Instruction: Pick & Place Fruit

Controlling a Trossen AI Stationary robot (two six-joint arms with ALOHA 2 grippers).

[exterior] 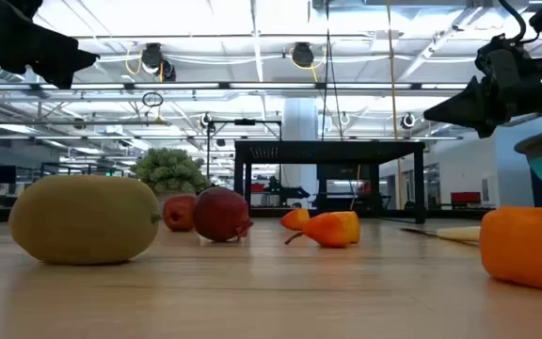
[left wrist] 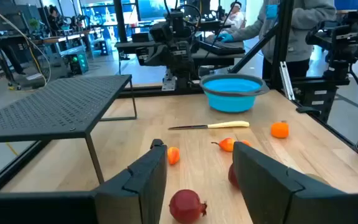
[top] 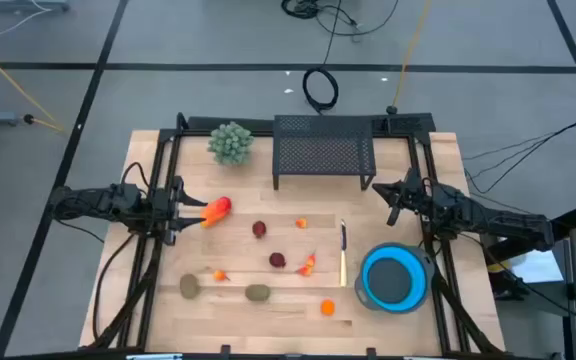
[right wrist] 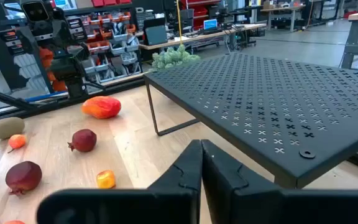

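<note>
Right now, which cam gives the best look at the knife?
The high view: the knife lies whole and unblocked, just left of the blue bowl. The left wrist view also shows it whole but farther off, in front of the bowl. The low view catches only a sliver at table level. The right wrist view misses it.
</note>
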